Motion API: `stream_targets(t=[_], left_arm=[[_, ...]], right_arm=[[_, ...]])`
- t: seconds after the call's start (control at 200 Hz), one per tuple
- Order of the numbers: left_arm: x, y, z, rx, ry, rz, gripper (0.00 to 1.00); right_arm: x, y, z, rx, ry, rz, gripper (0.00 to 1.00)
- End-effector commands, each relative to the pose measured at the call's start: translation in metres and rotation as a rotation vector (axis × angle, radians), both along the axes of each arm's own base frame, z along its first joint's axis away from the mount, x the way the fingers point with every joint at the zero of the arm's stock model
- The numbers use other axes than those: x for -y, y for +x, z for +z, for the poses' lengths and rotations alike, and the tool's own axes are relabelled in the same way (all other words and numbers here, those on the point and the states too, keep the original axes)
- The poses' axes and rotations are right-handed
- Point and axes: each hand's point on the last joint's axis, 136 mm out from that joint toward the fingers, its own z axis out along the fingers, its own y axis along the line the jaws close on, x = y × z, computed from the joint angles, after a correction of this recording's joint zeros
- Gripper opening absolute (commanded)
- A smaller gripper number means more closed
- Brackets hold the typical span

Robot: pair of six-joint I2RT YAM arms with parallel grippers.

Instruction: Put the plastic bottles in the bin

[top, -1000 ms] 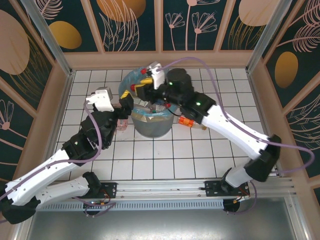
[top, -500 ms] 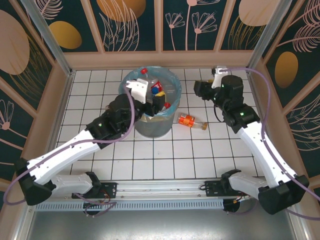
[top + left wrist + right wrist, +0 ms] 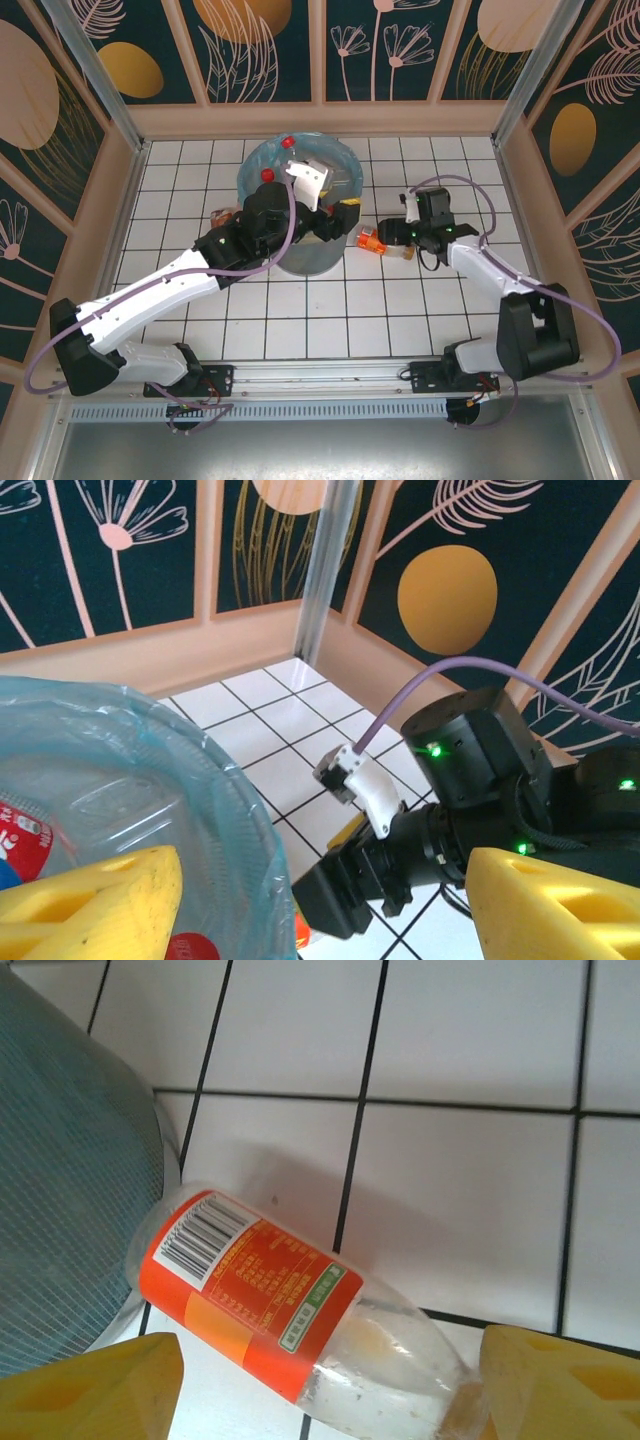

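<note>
A clear bottle with an orange label (image 3: pixel 250 1290) lies on its side on the white tiles, right beside the bin's grey wall (image 3: pixel 70 1210). My right gripper (image 3: pixel 325 1390) is open and low over this bottle (image 3: pixel 373 240), one yellow finger on each side of it, not closed on it. The right gripper (image 3: pixel 392 236) sits just right of the bin (image 3: pixel 262 160). My left gripper (image 3: pixel 320 910) is open and empty above the bin's right rim (image 3: pixel 235 820), where the blue bag shows. Bottles with red caps (image 3: pixel 289 142) lie inside the bin. The left gripper (image 3: pixel 338 217) hangs over that rim.
Another bottle (image 3: pixel 227 214) lies on the tiles left of the bin, partly behind the left arm. Wooden walls (image 3: pixel 320 118) enclose the tiled floor on three sides. In the left wrist view the right arm's black wrist (image 3: pixel 470 770) is close by.
The right arm swung away from the bin to the back right, then came down onto the orange-labelled bottle. The left arm moved from the bin's left side across to its right rim.
</note>
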Motion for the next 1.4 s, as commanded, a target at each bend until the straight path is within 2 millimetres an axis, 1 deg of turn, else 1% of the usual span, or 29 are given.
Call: stream_targets(t=[0.0, 0.1, 0.175, 0.245, 0.48, 0.651, 0.776, 0.821, 0.916, 0.971, 1.046, 1.136, 1.231, 1.336, 1.396], left_arm=[[-0.016, 0.002, 0.008, 0.011, -0.035, 0.068, 0.76], [-0.024, 0.006, 0.007, 0.02, -0.03, 0.112, 0.78], [-0.027, 0.008, 0.005, 0.021, -0.02, 0.13, 0.78], [-0.028, 0.008, 0.005, 0.021, -0.02, 0.134, 0.79], [-0.038, 0.006, 0.004, 0.024, -0.021, 0.16, 0.81], [-0.043, 0.005, 0.002, 0.024, -0.017, 0.172, 0.81], [-0.044, 0.005, 0.002, 0.026, -0.018, 0.175, 0.81], [-0.044, 0.005, 0.002, 0.026, -0.018, 0.174, 0.81], [-0.046, 0.005, 0.006, 0.033, -0.023, 0.18, 0.81], [-0.05, 0.005, 0.009, 0.042, -0.027, 0.192, 0.81], [-0.056, 0.005, 0.016, 0.059, -0.042, 0.215, 0.81], [-0.07, 0.005, 0.026, 0.087, -0.068, 0.263, 0.81], [-0.093, 0.007, 0.036, 0.123, -0.11, 0.361, 0.81], [-0.119, 0.009, 0.034, 0.142, -0.149, 0.472, 0.81], [-0.129, 0.009, 0.033, 0.143, -0.154, 0.515, 0.81]], right_arm=[[-0.018, 0.002, -0.008, -0.002, 0.021, 0.056, 0.81], [-0.024, 0.001, -0.023, -0.03, -0.042, 0.077, 0.83], [-0.026, 0.003, -0.031, -0.037, -0.094, 0.08, 0.83], [-0.028, 0.005, -0.038, -0.046, -0.131, 0.083, 0.84], [-0.034, 0.011, -0.057, -0.084, -0.176, 0.104, 0.84], [-0.039, 0.009, -0.064, -0.116, -0.165, 0.115, 0.83], [-0.042, 0.01, -0.061, -0.122, -0.137, 0.107, 0.8], [-0.043, 0.011, -0.057, -0.118, -0.124, 0.1, 0.78], [-0.043, 0.014, -0.047, -0.11, -0.09, 0.085, 0.7], [-0.04, 0.017, -0.039, -0.101, -0.08, 0.064, 0.64], [-0.034, 0.021, -0.027, -0.078, -0.075, 0.034, 0.61], [-0.027, 0.025, -0.003, -0.031, -0.071, 0.0, 0.58], [-0.022, 0.027, 0.024, 0.022, -0.075, -0.012, 0.57], [-0.017, 0.03, 0.057, 0.071, -0.087, -0.035, 0.55], [-0.016, 0.031, 0.084, 0.118, -0.072, -0.051, 0.55]])
